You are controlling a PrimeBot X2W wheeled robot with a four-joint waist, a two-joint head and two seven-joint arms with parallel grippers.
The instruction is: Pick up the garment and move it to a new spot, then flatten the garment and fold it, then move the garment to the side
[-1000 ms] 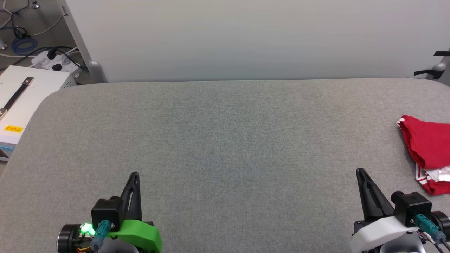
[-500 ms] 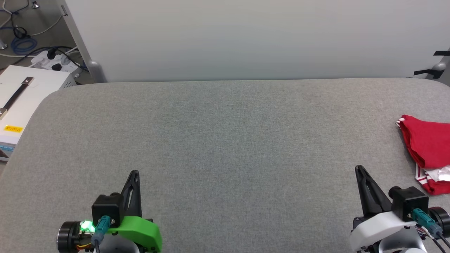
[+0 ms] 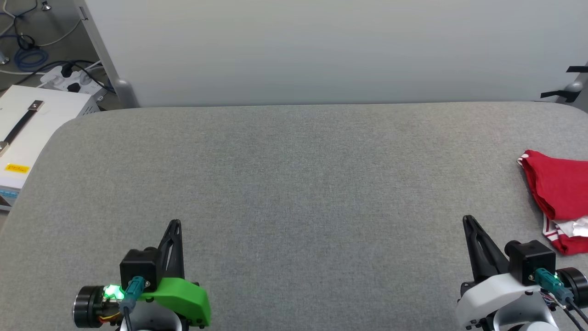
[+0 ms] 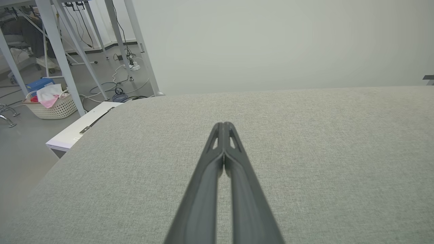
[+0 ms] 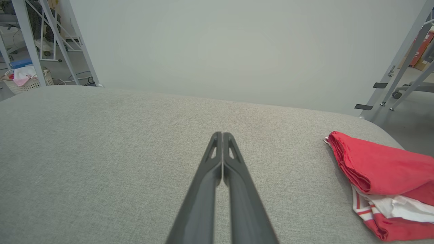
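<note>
Red jersey point(image 3: 558, 193) bunched right of the right tool point(image 3: 468, 220) — likely soft, light, floppy; grab its near striped edge. The left tool point(image 3: 175, 224) and right tool: fingers together, empty.

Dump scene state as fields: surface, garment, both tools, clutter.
surface: grey fabric-covered table
garment: red with white and striped trim, loosely folded at the table's right edge, cut off by the head view's right border
left tool: shut, holding nothing, over the table's near left
right tool: shut, holding nothing, apart from the garment, which lies to its right
clutter: white box with a handle off the table's left end; basket on the floor
</note>
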